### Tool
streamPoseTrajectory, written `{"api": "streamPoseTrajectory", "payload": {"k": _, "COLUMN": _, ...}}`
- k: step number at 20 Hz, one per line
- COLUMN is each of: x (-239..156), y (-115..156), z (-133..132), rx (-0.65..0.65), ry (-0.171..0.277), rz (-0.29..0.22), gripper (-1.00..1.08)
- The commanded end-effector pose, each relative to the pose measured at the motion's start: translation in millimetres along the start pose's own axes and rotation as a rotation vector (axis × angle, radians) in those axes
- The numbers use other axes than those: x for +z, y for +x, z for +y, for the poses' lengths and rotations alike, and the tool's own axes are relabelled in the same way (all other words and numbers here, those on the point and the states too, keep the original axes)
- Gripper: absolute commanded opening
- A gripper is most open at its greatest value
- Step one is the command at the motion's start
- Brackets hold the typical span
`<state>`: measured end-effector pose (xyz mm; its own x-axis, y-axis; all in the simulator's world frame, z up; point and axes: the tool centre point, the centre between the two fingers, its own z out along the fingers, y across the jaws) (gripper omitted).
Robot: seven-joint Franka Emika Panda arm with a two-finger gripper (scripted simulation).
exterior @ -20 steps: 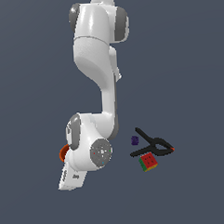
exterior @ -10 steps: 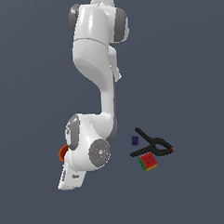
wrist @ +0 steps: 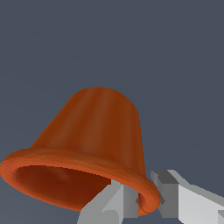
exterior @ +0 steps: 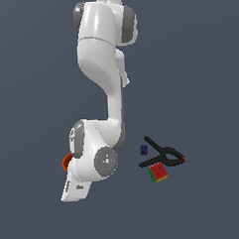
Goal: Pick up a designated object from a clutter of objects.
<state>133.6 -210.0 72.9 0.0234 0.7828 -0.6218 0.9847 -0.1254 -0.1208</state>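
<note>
Wrist view: gripper (wrist: 142, 199) clamped on orange cup's (wrist: 94, 140) rolled rim, a grip arm-hidden in exterior view.

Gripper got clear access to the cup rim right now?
Looks like yes. In the wrist view the gripper has one finger inside and one outside the cup rim, only the rim between. The clamp and cube lie apart, off toward the exterior view's right.

Plain dark grey ground (exterior: 203, 62).
</note>
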Motion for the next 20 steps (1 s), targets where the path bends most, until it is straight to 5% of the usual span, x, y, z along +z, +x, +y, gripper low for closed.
{"api": "streamPoseTrajectory", "payload": {"k": 1, "x": -8.7, "y": -7.1, "z": -1.2, "rx": 0.002, "ry": -0.003, "rz": 0.000, "gripper": -1.00}}
{"api": "streamPoseTrajectory", "payload": {"k": 20, "x": -156.7, "y": -129.1, "z": -38.7, "rx": 0.001, "ry": -0.002, "rz": 0.003, "gripper": -1.00}}
